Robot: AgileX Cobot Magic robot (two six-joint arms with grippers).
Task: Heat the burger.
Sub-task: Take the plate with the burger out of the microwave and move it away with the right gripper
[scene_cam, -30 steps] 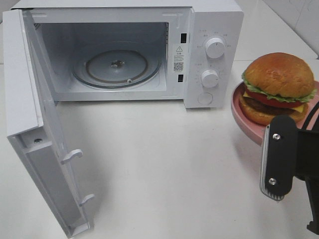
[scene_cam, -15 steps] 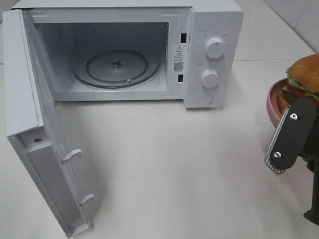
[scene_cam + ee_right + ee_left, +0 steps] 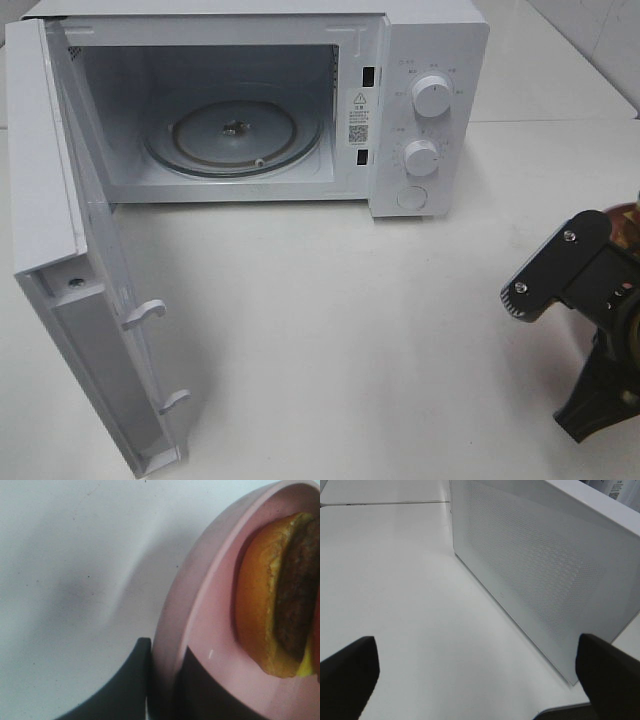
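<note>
**Currently: plate pinched, oven door open**

I see the right gripper [image 3: 162, 680] with its fingers narrowed onto the rim of the pink plate [image 3: 200, 615], one finger on each side. The burger [image 3: 275, 595] sits on that plate, at the table's far right edge, well apart from the microwave [image 3: 420, 100]. Its door [image 3: 70, 260] stands open over the glass turntable [image 3: 232, 135]. The left gripper [image 3: 475, 675] has its fingers wide, empty, beside the microwave's perforated wall.

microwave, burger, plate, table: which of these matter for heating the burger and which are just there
For the job:
burger
pink plate, clamped at its rim by the right pincer
microwave, its door open, glass turntable bare

Just there:
white table
left pincer, open, holding nothing
</note>
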